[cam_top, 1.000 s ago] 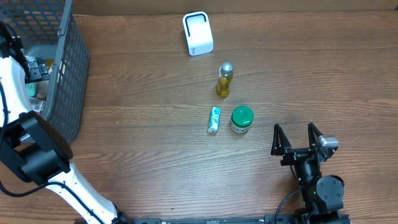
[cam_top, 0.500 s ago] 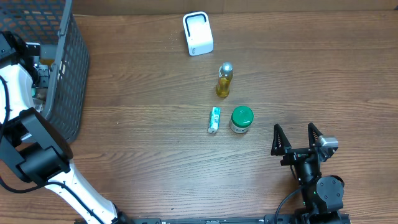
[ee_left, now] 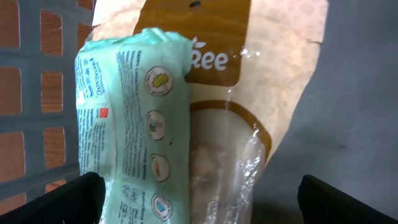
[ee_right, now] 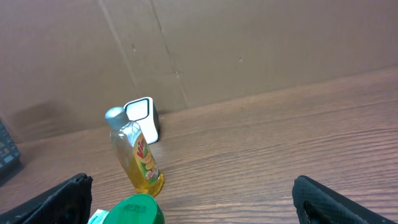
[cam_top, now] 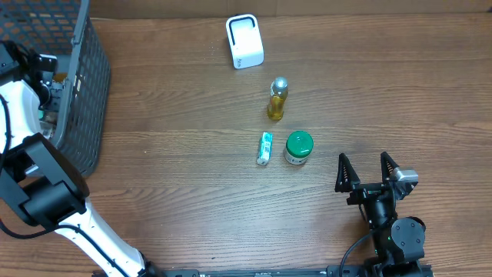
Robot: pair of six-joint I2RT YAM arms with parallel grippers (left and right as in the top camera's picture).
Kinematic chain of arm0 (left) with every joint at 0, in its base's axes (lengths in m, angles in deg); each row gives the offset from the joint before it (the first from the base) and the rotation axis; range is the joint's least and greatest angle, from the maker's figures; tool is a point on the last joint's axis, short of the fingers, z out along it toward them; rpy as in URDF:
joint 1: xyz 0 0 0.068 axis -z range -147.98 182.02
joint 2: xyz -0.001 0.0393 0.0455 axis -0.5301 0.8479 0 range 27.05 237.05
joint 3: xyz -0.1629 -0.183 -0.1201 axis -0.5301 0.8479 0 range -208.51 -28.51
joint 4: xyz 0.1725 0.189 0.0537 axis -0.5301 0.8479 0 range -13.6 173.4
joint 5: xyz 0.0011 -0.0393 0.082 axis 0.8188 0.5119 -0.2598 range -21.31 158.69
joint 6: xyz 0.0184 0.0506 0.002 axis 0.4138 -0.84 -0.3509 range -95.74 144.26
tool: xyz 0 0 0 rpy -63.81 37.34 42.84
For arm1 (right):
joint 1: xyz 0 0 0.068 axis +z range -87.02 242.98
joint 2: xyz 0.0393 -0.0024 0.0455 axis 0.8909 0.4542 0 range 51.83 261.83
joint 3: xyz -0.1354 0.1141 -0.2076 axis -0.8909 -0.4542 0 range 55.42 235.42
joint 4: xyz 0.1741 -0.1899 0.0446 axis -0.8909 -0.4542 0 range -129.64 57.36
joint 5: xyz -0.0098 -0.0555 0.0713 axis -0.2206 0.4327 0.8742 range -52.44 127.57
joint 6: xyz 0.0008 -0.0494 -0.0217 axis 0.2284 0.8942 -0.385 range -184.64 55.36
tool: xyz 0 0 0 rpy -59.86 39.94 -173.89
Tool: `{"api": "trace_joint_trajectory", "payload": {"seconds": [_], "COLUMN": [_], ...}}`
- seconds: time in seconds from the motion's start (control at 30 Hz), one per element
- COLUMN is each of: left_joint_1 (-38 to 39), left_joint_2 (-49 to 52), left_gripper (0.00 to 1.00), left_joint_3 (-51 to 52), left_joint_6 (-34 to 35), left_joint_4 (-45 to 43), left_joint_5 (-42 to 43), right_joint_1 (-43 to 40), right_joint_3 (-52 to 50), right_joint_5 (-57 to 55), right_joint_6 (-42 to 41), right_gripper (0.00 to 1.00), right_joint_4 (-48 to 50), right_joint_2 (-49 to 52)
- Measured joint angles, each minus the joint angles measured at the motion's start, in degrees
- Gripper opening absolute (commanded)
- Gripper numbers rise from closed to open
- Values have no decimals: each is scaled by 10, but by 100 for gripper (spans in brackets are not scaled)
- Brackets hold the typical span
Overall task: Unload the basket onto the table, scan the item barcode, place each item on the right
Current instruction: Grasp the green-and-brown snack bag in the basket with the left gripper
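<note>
The overhead view takes in the whole table (cam_top: 192,200), with the white scanner (cam_top: 244,41) standing at its far edge. The dark mesh basket (cam_top: 86,92) sits well to the left of the scanner, and the left arm reaches into it, but from above the basket's contents are mostly hidden behind the mesh and the arm. Only the left wrist view shows them. A mint-green packet (ee_left: 134,124) printed with small round icons lies against a brown-and-clear pouch (ee_left: 249,93), with the basket's grid wall (ee_left: 31,62) beside the packet. The left gripper (ee_left: 199,202) has its fingers spread wide, one dark tip in each lower corner of that view. It holds nothing. The packet lies between the tips and just ahead of them, closer to the left-hand tip, and whether it touches them cannot be told. On the robot's side of the scanner stand a yellow bottle (cam_top: 277,100) with a silver cap, then a green-lidded jar (cam_top: 298,148), with a small green tube (cam_top: 264,148) lying just beside the jar. The right gripper (cam_top: 363,158), farther from the scanner than the jar and to its right, is likewise spread open and empty. Its wrist view adds a brown cardboard wall (ee_right: 249,43) behind the scanner.
</note>
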Motion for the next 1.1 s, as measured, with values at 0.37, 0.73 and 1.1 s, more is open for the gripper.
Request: {"api": "trace_joint_trajectory", "payload": {"seconds": [0.37, 0.73, 1.1], "left_joint_1": [-3, -3, -3], "left_joint_2": [43, 43, 10], "left_gripper": [77, 11, 8], "left_joint_3": [0, -24, -54], "left_joint_6": [0, 7, 125], "left_joint_4": [-7, -6, 19], "left_joint_5": [-42, -62, -47], "right_joint_1": [0, 0, 0], "right_joint_3": [0, 0, 0], "right_joint_5": [0, 0, 0], "right_joint_6": [0, 0, 0], "right_gripper": [100, 100, 100], "right_joint_4": [0, 0, 0], "right_joint_2": [0, 0, 0]}}
